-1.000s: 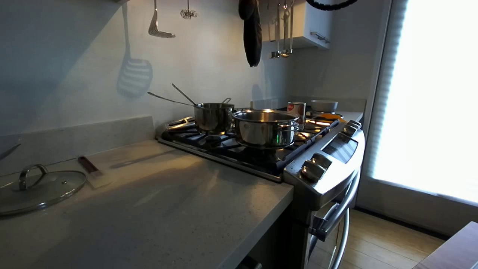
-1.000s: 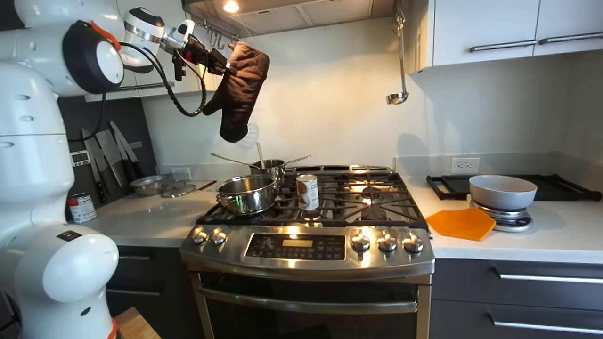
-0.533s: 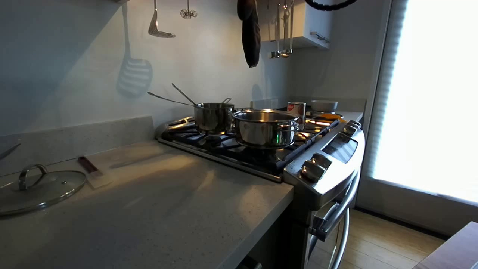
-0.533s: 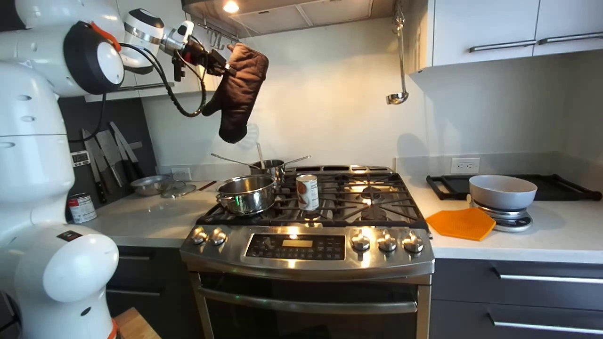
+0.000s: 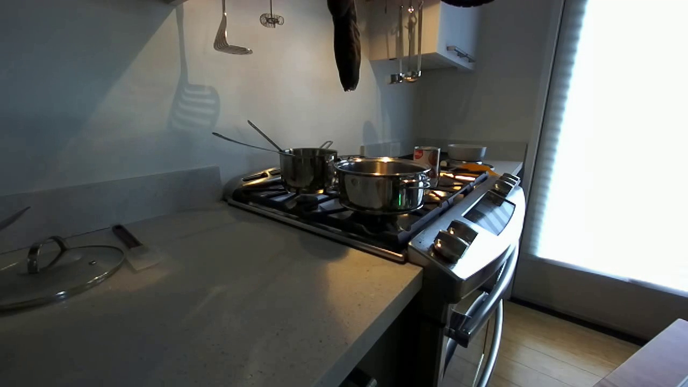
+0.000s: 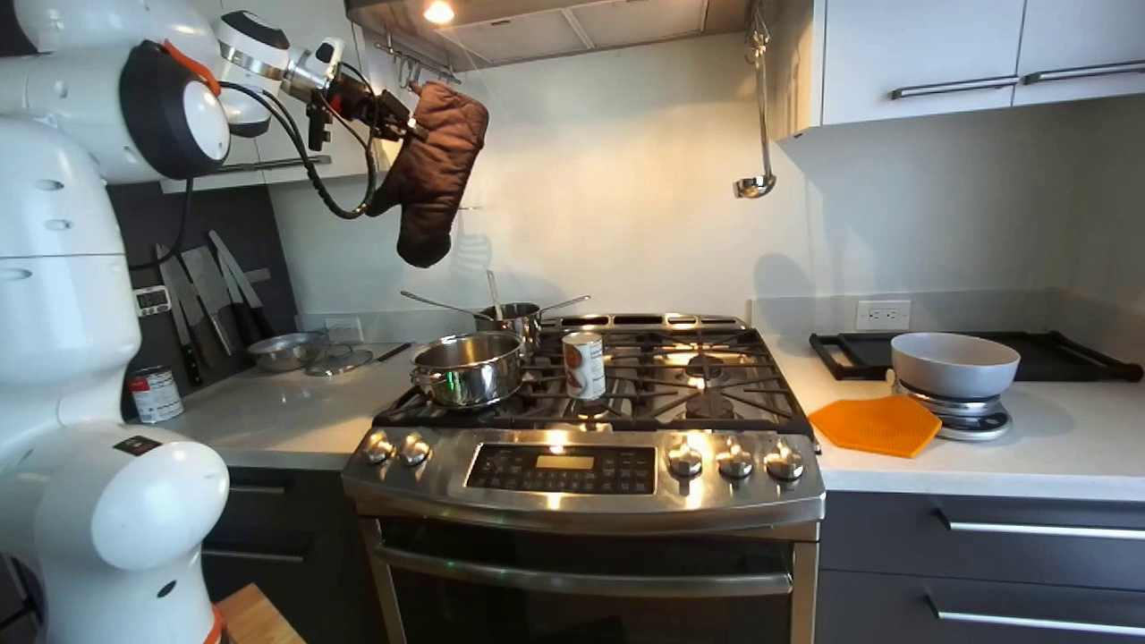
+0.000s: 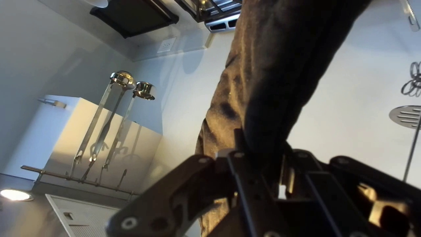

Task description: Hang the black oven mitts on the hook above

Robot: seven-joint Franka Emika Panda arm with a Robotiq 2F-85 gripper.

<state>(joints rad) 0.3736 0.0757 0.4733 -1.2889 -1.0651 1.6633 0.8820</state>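
The dark brown-black oven mitt [image 6: 440, 170] hangs in the air above the left side of the stove, cuff up and thumb toward the arm. My gripper [image 6: 417, 127] is shut on the mitt near its cuff. In an exterior view only the lower part of the mitt [image 5: 346, 51] shows, and the gripper is out of frame. In the wrist view the mitt [image 7: 227, 98] fills the middle, with dark cloth between the fingers [image 7: 263, 153]. Small metal hooks [image 6: 410, 72] hang from a rail under the hood's left side, just behind and above the mitt's cuff; their tips are partly hidden.
The range hood [image 6: 581, 31] is above. Below stand a steel pot [image 6: 470, 371], a smaller pot with utensils [image 5: 307, 169] and a can [image 6: 584, 367] on the stove. A slotted turner [image 5: 228, 40] and a whisk [image 5: 271, 20] hang by the wall. Ladles [image 6: 756, 183] hang at right.
The mitt has moved left in both exterior views, and the mitt's lower end is slightly higher. The mitt is still held; the hooks show a little differently behind it.
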